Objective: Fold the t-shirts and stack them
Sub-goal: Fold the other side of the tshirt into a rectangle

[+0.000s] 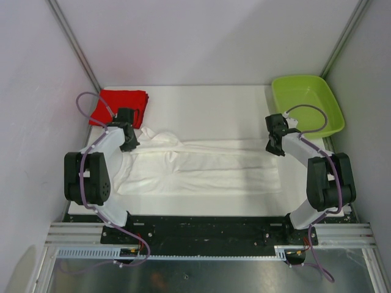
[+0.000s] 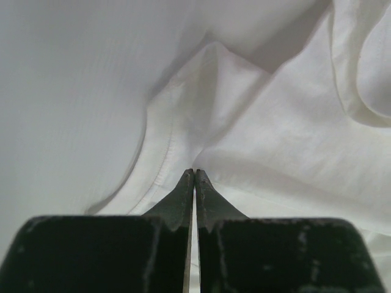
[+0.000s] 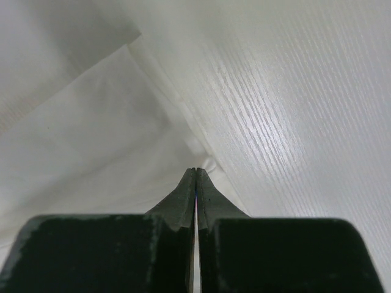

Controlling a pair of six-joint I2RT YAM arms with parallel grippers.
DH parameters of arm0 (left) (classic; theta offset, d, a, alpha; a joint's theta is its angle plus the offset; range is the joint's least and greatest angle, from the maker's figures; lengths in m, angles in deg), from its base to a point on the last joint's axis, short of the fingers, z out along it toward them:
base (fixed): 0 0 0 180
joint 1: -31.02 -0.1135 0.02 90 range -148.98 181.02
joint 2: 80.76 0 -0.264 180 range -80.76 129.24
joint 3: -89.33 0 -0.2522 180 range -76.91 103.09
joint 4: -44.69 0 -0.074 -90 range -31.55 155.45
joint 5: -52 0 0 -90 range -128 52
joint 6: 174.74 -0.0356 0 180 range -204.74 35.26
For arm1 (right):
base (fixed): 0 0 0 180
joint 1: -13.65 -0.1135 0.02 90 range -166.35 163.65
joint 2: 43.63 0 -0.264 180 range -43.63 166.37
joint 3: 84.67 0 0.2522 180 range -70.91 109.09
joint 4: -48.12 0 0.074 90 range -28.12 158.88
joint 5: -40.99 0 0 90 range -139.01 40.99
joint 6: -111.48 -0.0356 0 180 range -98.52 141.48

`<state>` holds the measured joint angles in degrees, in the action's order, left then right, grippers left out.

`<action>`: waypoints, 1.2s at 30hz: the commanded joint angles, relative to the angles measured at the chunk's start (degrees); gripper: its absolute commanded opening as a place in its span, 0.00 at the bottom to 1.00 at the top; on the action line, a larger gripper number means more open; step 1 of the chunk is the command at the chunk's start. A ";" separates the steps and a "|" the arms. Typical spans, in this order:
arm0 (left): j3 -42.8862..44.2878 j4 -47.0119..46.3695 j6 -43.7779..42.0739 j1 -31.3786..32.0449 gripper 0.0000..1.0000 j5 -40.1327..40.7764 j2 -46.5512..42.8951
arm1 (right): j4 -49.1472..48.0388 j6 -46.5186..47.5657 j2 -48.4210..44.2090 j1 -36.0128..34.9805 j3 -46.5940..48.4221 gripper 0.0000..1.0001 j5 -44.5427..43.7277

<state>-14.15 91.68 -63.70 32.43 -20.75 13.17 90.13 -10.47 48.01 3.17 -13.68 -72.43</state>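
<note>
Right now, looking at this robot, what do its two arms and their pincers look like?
Both the left arm and the right arm mix chunky black joint housings with smooth white links. A thin purple cable loops along each. The left gripper and right gripper have black wedge-shaped fingers tapering to thin tips, slightly scuffed, dark against the white t-shirt. No markings are visible.

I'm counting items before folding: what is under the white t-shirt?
The white table shows around the white t-shirt spread on it. Anything beneath the cloth is hidden. The red t-shirt lies behind it, uncovered.
</note>
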 commanded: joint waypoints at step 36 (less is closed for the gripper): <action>21.64 -3.59 16.17 4.18 0.43 -3.17 19.87 | -4.47 0.53 -2.57 -1.78 -0.72 0.00 -0.26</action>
<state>5.11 89.10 -50.46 36.36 -26.26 32.63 86.98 -10.25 47.94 1.64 -14.35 -72.06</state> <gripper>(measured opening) 0.431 0.009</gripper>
